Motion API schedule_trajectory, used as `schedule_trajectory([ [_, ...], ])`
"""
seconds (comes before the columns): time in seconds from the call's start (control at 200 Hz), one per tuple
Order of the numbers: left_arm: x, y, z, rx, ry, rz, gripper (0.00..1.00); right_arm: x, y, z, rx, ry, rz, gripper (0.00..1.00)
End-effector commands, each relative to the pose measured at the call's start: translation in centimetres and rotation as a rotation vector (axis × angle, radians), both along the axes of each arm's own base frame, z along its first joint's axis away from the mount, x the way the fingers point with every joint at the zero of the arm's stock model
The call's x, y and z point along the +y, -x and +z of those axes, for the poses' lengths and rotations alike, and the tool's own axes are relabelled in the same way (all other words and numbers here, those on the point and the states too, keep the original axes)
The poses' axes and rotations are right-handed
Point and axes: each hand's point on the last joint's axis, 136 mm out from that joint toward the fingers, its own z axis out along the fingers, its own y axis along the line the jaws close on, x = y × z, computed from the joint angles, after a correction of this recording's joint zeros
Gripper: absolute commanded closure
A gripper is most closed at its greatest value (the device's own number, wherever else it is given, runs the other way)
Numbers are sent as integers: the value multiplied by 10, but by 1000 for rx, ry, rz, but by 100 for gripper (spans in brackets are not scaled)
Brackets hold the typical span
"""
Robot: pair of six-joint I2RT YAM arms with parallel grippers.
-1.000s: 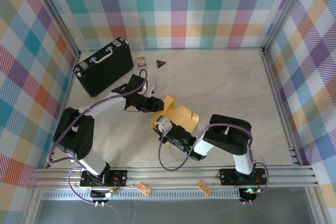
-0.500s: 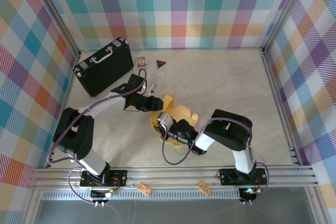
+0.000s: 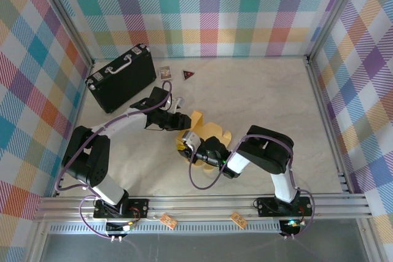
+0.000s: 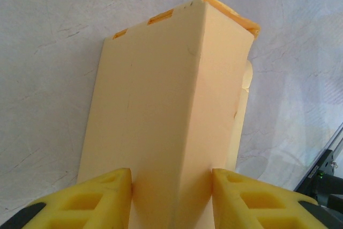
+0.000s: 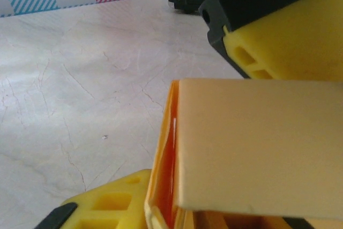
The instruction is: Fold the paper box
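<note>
The mustard-yellow paper box [image 3: 209,132] stands partly folded at mid-table between both arms. My left gripper [image 3: 182,122] is part open at the paper box [image 4: 166,95]; its yellow fingers [image 4: 110,191] straddle one edge of the box near one end. My right gripper [image 3: 193,142] sits at the box's near-left corner. In the right wrist view one yellow finger [image 5: 110,207] lies against the outside of a box wall [image 5: 161,154], and a pale flap [image 5: 257,143] hides the other finger. The left gripper's yellow finger [image 5: 292,41] shows just behind the box.
A black hard case [image 3: 120,78] with a pale handle lies at the back left. A small card [image 3: 164,73] and a dark red triangle [image 3: 188,75] lie by the back wall. Plaid walls ring the table, and a metal rail [image 3: 202,204] runs along the front.
My right wrist has shifted in closer along the box's near side. The left arm and its gripper at the box have not moved.
</note>
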Motion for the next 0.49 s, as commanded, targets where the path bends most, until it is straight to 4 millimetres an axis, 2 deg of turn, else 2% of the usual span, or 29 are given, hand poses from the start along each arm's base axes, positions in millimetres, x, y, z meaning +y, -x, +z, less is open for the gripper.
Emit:
schedule_trajectory([
  [0.0,20,25,-34,138,-102,25,59,3,-5,-6,1,15,-3,85],
  [0.165,21,25,-34,137,-105,27,59,2,-6,-5,-12,14,-6,100],
  [0.45,21,25,-32,132,-106,27,59,-4,-2,-3,-12,13,-4,100],
  [0.49,21,24,-31,130,-107,29,59,-6,-3,-2,-11,15,-11,90],
])
